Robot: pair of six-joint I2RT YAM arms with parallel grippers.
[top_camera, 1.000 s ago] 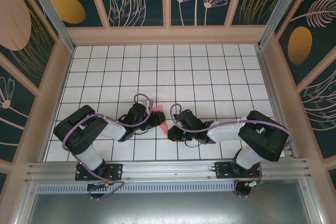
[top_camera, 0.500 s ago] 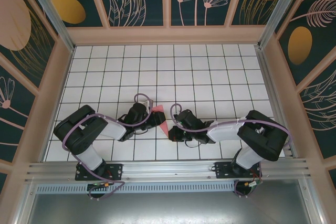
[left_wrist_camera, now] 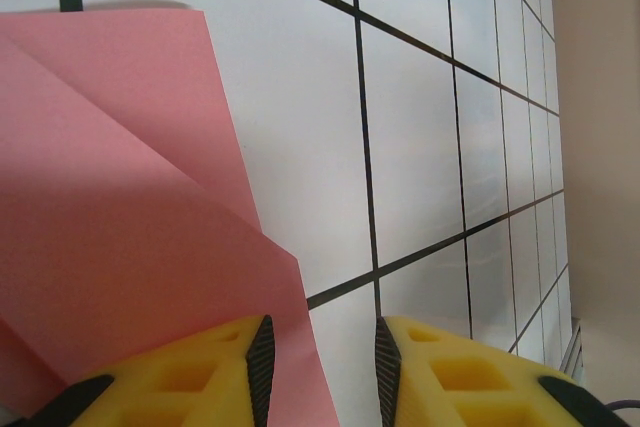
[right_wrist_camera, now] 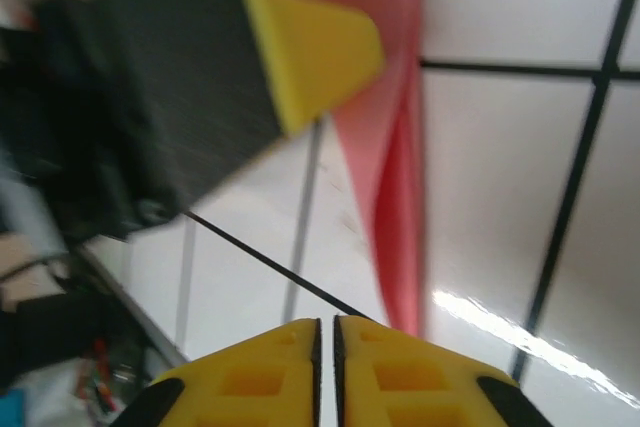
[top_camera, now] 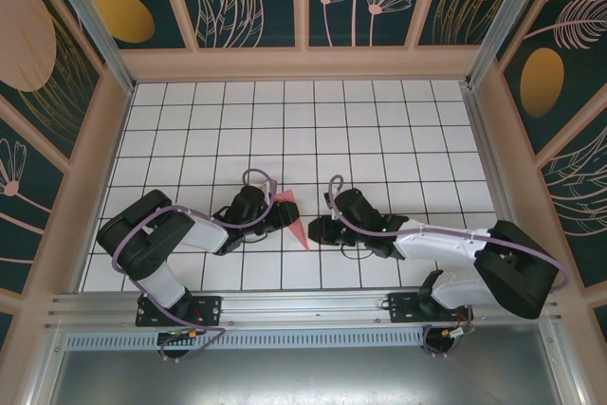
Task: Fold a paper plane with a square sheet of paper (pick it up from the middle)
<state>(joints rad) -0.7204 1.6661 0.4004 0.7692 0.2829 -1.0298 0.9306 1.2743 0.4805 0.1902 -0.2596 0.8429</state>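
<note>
Right gripper [right_wrist_camera: 326, 325] has its jaws pressed together with nothing between them, its tips just short of the pink paper sheet [right_wrist_camera: 392, 157]. Left gripper [left_wrist_camera: 322, 332] has its jaws a narrow gap apart; one finger sits over the sheet [left_wrist_camera: 120, 227] and the sheet's edge runs into the gap, but nothing is pinched. From above, the folded sheet [top_camera: 295, 223] lies flat on the grid-tiled table [top_camera: 379, 130], nearer its near edge, midway across, between both grippers, its sharp tip pointing at that edge.
</note>
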